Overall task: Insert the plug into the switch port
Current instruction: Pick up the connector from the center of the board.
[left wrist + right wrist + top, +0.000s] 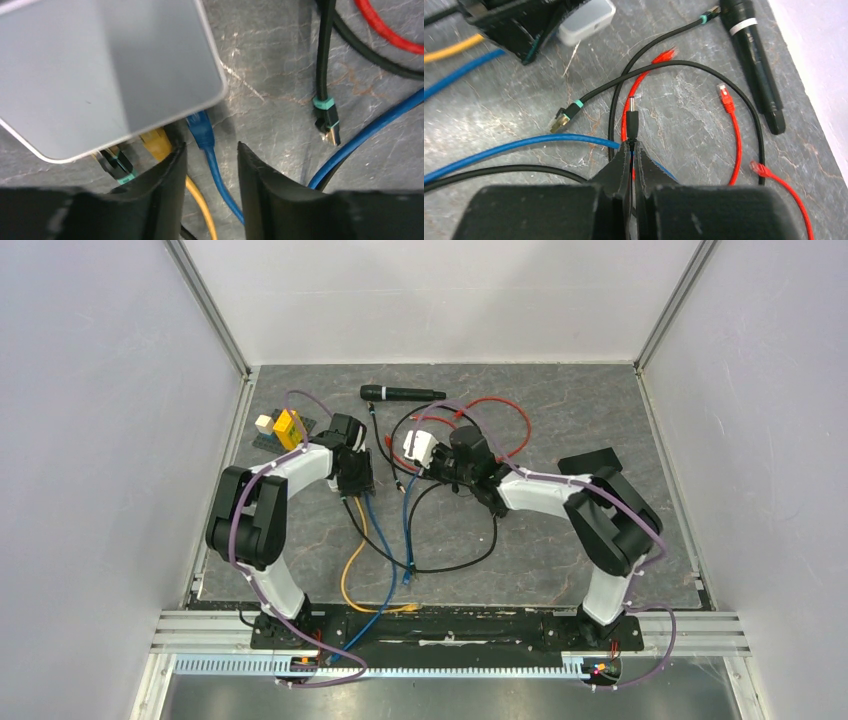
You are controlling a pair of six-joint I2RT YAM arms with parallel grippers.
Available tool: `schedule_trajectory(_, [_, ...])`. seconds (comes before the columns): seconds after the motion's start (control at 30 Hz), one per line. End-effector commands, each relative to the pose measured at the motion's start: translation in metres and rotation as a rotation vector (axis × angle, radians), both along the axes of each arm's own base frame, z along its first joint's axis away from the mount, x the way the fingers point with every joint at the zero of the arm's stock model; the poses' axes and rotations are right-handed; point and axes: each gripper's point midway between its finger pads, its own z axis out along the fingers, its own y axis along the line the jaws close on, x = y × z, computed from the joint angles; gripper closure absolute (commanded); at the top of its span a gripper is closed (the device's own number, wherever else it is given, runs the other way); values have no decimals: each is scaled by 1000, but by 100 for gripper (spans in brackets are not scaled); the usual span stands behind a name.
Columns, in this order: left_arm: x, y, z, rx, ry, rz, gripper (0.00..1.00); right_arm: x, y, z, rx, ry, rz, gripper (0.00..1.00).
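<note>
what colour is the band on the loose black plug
Teal band, best in left wrist view.

A black microphone [755,65] lies on the grey, stone-patterned mat [560,540] close to its far edge. Red cable [738,145] curves beside it, and three red clip plugs lie loose on the mat. A black cable ends in a teal-banded, gold-tipped plug [566,114] that lies free, just above a blue cable [539,138] running across the mat. A yellow cable [454,48] runs alongside another stretch of blue and loops towards the near edge. At the far left, a yellow block [288,428] and a cream one [263,423] sit together on a small dark board [268,441].
</note>
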Motion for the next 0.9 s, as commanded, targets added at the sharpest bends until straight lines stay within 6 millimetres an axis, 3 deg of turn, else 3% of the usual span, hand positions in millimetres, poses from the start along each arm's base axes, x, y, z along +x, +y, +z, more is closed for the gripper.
schedule_trajectory(0.0, [-16,7,13,16,21,6,49,24,16,2,-68,-103,64,100])
schedule_trajectory(0.13, [-11,18,36,21,-38,89,44,43,27,-3,-120,-157,90,100])
schedule_trajectory(0.37, [9,62,78,-64,-167,350,44,59,52,-11,-136,-193,148,100])
schedule_trajectory(0.57, [28,122,64,-15,-137,552,49,62,69,-29,-276,-319,191,100])
schedule_trajectory(0.77, [66,133,50,-16,-116,548,50,61,91,-53,-351,-370,243,100])
schedule_trajectory(0.87, [77,128,44,-41,-100,501,51,61,100,-66,-378,-389,271,100])
